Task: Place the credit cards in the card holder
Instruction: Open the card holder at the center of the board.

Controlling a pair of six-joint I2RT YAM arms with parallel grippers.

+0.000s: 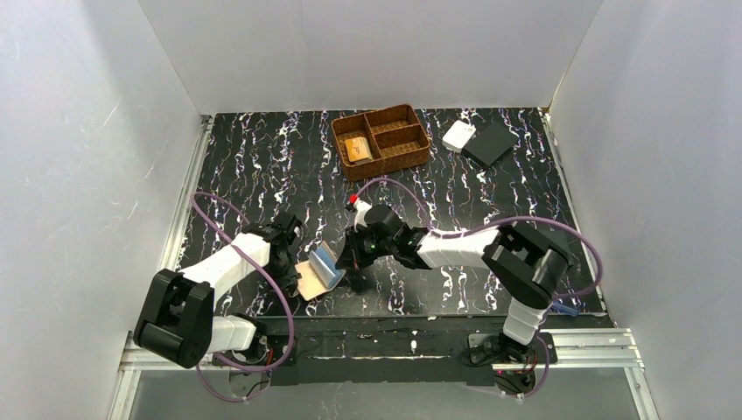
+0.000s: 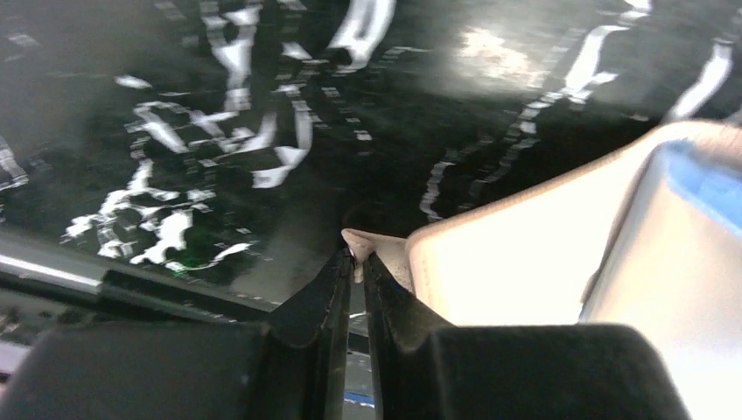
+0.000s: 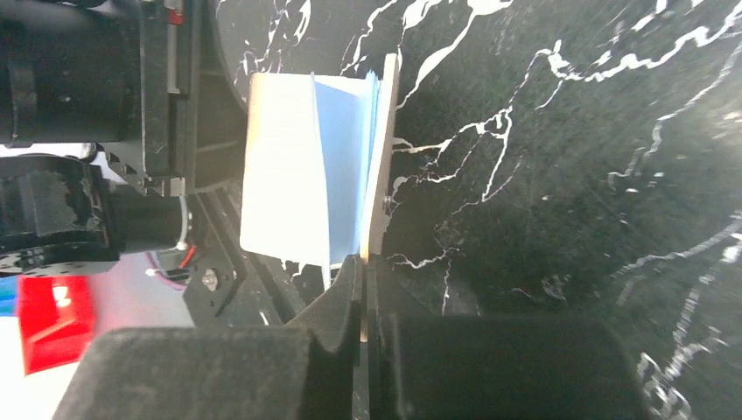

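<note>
The card holder [image 1: 318, 270], a tan bifold wallet, stands half open on the black marbled table between my two arms. One flap lies flat and the other stands up, showing a blue inner face [image 3: 343, 166]. My left gripper [image 1: 296, 269] is slightly open and opening at the tan corner of the flat flap [image 2: 490, 262], with that corner loosely between its tips [image 2: 357, 254]. My right gripper [image 1: 352, 261] is shut on the thin tan edge of the upright flap [image 3: 385, 149], which runs between its fingertips [image 3: 365, 267]. An orange credit card [image 1: 357, 149] lies in the left compartment of the woven basket.
The brown woven basket [image 1: 411, 150] stands at the back centre. A white rectangular piece [image 1: 458, 135] and a flat black square [image 1: 488, 143] lie at the back right. My left arm's body [image 3: 79, 131] sits close behind the wallet in the right wrist view.
</note>
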